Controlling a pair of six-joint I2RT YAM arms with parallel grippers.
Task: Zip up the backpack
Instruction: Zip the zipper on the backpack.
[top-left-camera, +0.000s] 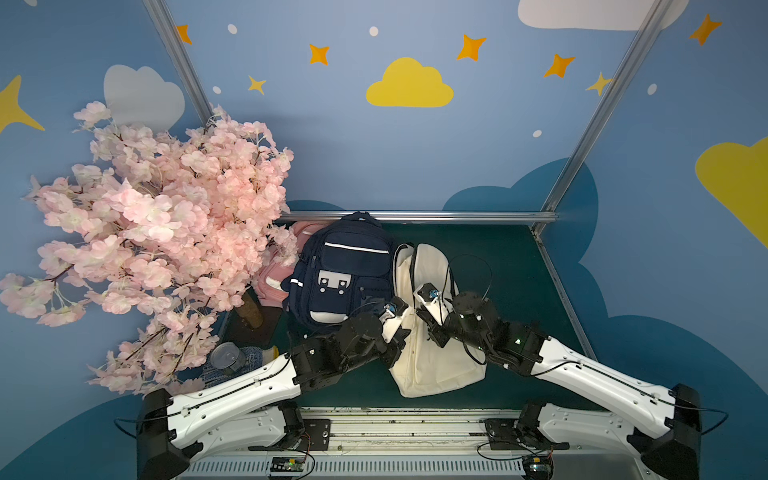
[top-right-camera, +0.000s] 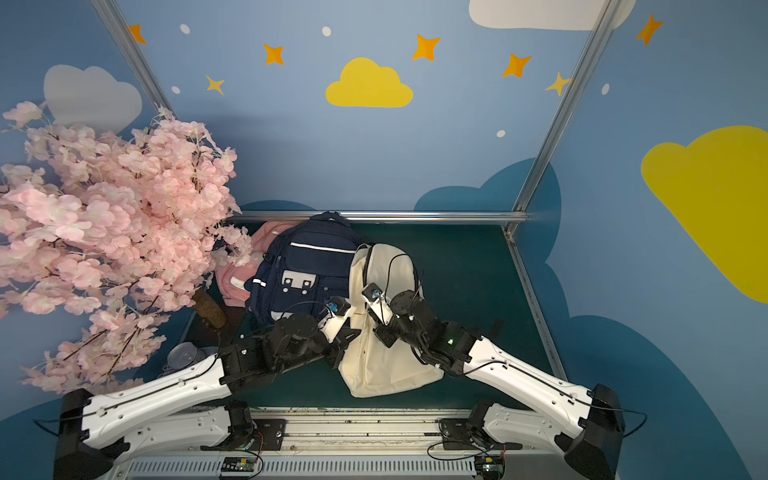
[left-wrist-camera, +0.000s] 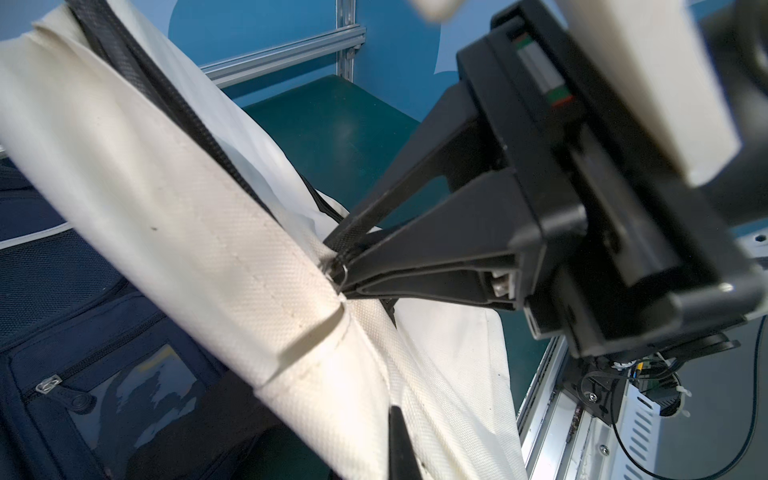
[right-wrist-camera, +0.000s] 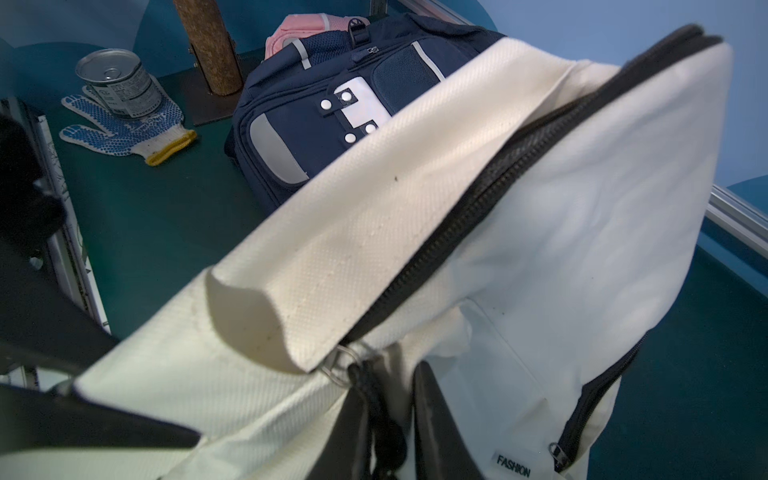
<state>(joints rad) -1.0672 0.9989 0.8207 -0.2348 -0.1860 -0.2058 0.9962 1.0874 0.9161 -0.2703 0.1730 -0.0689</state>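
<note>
Carrying everything in the booth, a dark green bench (top-left-camera: 507, 270) is lying under both arms. An artificial cherry blossom tree (top-left-camera: 158, 232) is spreading over its left side. Beside the tree's trunk a navy backpack (top-left-camera: 336, 274) is lying flat, partly covering a pink backpack (top-left-camera: 272, 282).

Just to the right of the navy one, and touching it, the cream backpack (top-left-camera: 432, 365) is lying with its top toward the back rail. Both arms are reaching in over its middle.

The left end effector (top-left-camera: 400, 338) is sitting at the cream backpack's left edge. Its jaws are clamping together on the fabric there. In the right wrist view the cloth is running out from between its dark fingers (right-wrist-camera: 104, 424).

The right end effector (left-wrist-camera: 340, 272) is pressing in at the seam from the opposite side, right across from the left one. Its fingertips are converging, almost together.

Near the bench's front left corner a tin can (right-wrist-camera: 120, 83) is standing on a blue-dotted work glove (right-wrist-camera: 124, 129).

The main zipper (right-wrist-camera: 478, 199) is gaping beyond the slider. Its two black tooth rows are parting over the pale lining.

The zipper pull (right-wrist-camera: 374, 399), a black cord, is passing between the right fingertips, which are still slightly open around it. Its small metal ring (right-wrist-camera: 338, 361) is poking out just past them, under a fold of cream canvas.
</note>
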